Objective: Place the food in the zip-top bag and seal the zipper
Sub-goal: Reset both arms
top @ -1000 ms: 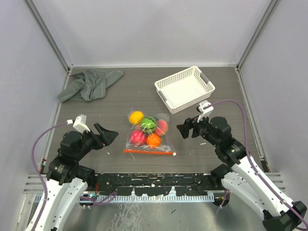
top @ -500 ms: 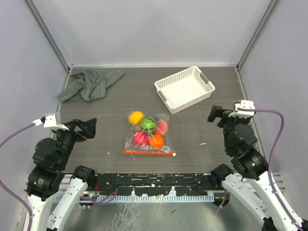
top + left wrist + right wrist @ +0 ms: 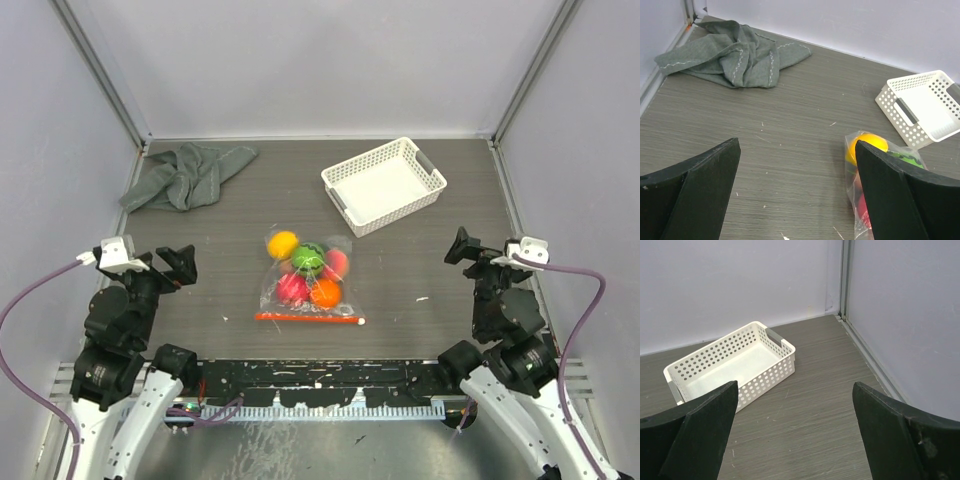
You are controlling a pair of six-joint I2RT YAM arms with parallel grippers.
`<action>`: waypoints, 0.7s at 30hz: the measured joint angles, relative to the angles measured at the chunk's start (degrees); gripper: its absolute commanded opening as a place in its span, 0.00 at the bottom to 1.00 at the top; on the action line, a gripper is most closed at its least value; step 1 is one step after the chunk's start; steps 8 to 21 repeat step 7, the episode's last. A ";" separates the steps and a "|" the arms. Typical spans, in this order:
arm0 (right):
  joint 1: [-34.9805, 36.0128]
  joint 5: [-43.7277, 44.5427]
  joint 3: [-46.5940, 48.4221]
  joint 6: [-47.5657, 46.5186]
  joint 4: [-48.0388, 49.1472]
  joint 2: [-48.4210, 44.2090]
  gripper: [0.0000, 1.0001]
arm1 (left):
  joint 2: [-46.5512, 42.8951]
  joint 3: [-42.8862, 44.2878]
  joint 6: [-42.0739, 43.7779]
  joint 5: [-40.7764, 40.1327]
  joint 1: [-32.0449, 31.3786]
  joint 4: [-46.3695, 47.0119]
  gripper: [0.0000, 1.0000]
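The zip-top bag [image 3: 308, 275] lies flat at the table's middle with the food inside: yellow [image 3: 283, 243], green [image 3: 307, 260], red [image 3: 291, 288], orange [image 3: 325, 293] and peach fruits. Its orange-red zipper [image 3: 310, 317] runs along the near edge, the white slider end at its right. My left gripper [image 3: 178, 263] is open and empty, well left of the bag. In the left wrist view the bag [image 3: 875, 165] shows beside the right finger. My right gripper [image 3: 462, 247] is open and empty, far right of the bag.
A white lattice basket [image 3: 384, 185] stands at the back right; it also shows in the right wrist view [image 3: 730, 367]. A grey cloth [image 3: 186, 174] lies crumpled at the back left, and in the left wrist view [image 3: 732, 52]. Walls enclose the table on three sides.
Both arms have drawn back from the bag toward their own sides, the left to the left, the right to the right. The bag and fruits have not moved.
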 measured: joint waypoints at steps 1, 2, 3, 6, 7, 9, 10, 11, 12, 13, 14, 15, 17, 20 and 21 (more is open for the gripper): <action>0.00 0.00 -0.15 -0.11 0.28 -0.55 1.00 | 0.00 0.00 0.26 0.00 0.15 0.00 0.98; 0.00 0.00 -0.22 -0.13 0.50 -0.85 1.00 | 0.00 0.00 0.39 0.00 0.35 0.02 0.98; 0.00 0.02 -0.22 -0.15 0.70 -1.01 1.00 | 0.00 0.00 0.48 0.00 0.48 0.04 0.98; 0.00 -0.09 -0.22 -0.17 0.87 -1.05 1.00 | 0.07 0.00 0.76 0.07 1.16 0.04 0.98; 0.00 -0.22 -0.22 -0.17 0.85 -1.03 1.00 | 0.09 0.00 0.79 0.07 1.29 0.04 0.98; 0.00 -0.22 -0.22 -0.17 0.85 -1.03 1.00 | 0.09 0.00 0.79 0.07 1.29 0.04 0.98; 0.00 -0.22 -0.22 -0.17 0.85 -1.03 1.00 | 0.09 0.00 0.79 0.07 1.29 0.04 0.98; 0.00 -0.22 -0.22 -0.17 0.85 -1.03 1.00 | 0.09 0.00 0.79 0.07 1.29 0.04 0.98; 0.00 -0.22 -0.22 -0.17 0.85 -1.03 1.00 | 0.09 0.00 0.79 0.07 1.29 0.04 0.98; 0.00 -0.22 -0.22 -0.17 0.85 -1.03 1.00 | 0.09 0.00 0.79 0.07 1.29 0.04 0.98; 0.00 -0.22 -0.22 -0.17 0.85 -1.03 1.00 | 0.09 0.00 0.79 0.07 1.29 0.04 0.98; 0.00 -0.22 -0.22 -0.17 0.85 -1.03 1.00 | 0.09 0.00 0.79 0.07 1.29 0.04 0.98; 0.00 -0.22 -0.22 -0.17 0.85 -1.03 1.00 | 0.09 0.00 0.79 0.07 1.29 0.04 0.98; 0.00 -0.22 -0.22 -0.17 0.85 -1.03 1.00 | 0.09 0.00 0.79 0.07 1.29 0.04 0.98; 0.00 -0.22 -0.22 -0.17 0.85 -1.03 1.00 | 0.09 0.00 0.79 0.07 1.29 0.04 0.98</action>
